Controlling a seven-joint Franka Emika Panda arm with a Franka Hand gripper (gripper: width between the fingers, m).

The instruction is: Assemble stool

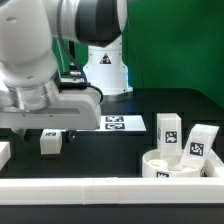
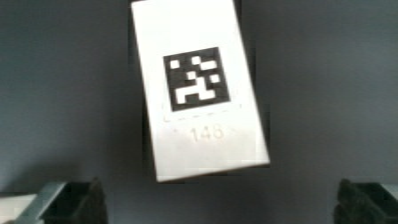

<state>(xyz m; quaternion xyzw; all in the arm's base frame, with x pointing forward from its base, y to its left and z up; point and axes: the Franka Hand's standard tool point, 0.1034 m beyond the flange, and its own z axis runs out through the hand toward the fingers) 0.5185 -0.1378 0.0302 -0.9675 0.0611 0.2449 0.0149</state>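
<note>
Leg block (image 1: pixel 50 142) flat on the table (image 1: pixel 110 152), tag face up, directly beneath the lowered wrist, on the exterior view's left. Jaws released and spread wide, grasping nothing. Fingertips (image 2: pixel 75 200) low on either side, short of the block's near end in the wrist view, with no contact visible. Wide spread probably chosen to clear the block's width on the way down. Block skewed against the line between the fingertips, so likely in need of a small wrist turn for a square pinch across the narrow sides. Judged step: approach for pickup of this leg. Seat (image 1: pixel 178 168) well apart, toward the exterior view's right, open side up, apparently ready to receive legs. Second leg (image 1: pixel 168 128) upright and third leg (image 1: pixel 200 143) leaning to the right at or just behind its rim, impossible to tell which. Marker board (image 1: pixel 122 123) farther back, out of the way.
</note>
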